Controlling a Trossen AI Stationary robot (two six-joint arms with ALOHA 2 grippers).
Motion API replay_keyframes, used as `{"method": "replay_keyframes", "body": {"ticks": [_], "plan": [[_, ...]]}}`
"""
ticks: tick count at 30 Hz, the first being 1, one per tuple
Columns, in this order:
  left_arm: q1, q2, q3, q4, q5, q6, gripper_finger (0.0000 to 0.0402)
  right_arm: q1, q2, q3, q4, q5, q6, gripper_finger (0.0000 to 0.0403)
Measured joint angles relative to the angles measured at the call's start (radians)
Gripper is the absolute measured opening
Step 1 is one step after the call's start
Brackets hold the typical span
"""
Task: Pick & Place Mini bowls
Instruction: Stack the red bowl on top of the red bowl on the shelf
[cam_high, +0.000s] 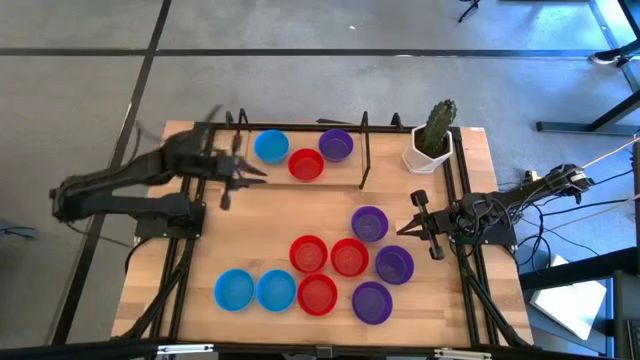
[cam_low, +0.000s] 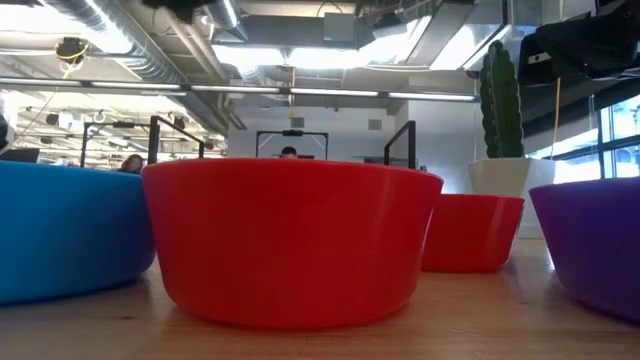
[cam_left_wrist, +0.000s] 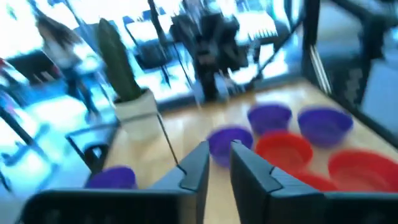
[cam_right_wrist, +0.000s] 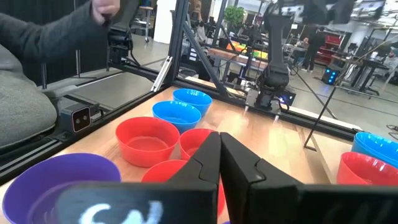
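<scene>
Nearest the low camera: one red mini bowl (cam_low: 290, 240) on the wooden table (cam_high: 270, 220), a blue one (cam_low: 65, 230) just left of it and a purple one (cam_low: 590, 240) to its right. Near group: two blue, three red and three purple bowls; far group by the rail: blue (cam_high: 271, 146), red (cam_high: 305, 164), purple (cam_high: 336, 144), with a potted cactus (cam_high: 433, 135) at the far right. Left gripper (cam_high: 243, 178) is moving above the table near the far blue bowl, fingers narrowly parted, holding nothing; right gripper (cam_high: 418, 226) waits beside the purple bowls, fingers pressed together, empty.
</scene>
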Motion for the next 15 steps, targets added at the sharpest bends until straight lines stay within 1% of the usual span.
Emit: {"method": "replay_keyframes", "body": {"ticks": [2,5,8,11,15], "plan": [[-0.004,-0.120,-0.120,0.122,-0.036,-0.049,0.0036,0.000,0.000,0.000,0.000,0.000,0.000,0.0010],[-0.013,-0.276,-0.289,0.307,-0.044,-0.106,0.0009,0.000,0.000,0.000,0.000,0.000,0.000,0.0010],[-0.016,-0.386,-0.455,0.484,-0.046,-0.121,0.0004,0.000,0.000,0.000,0.000,0.000,0.000,0.0010],[-0.013,-0.457,-0.559,0.538,-0.079,-0.116,0.0003,0.000,0.000,0.000,0.001,0.000,-0.001,0.0010],[-0.014,-0.507,-0.608,0.514,-0.071,-0.130,0.0003,0.000,0.000,0.000,0.000,0.000,0.003,0.0010]]}}
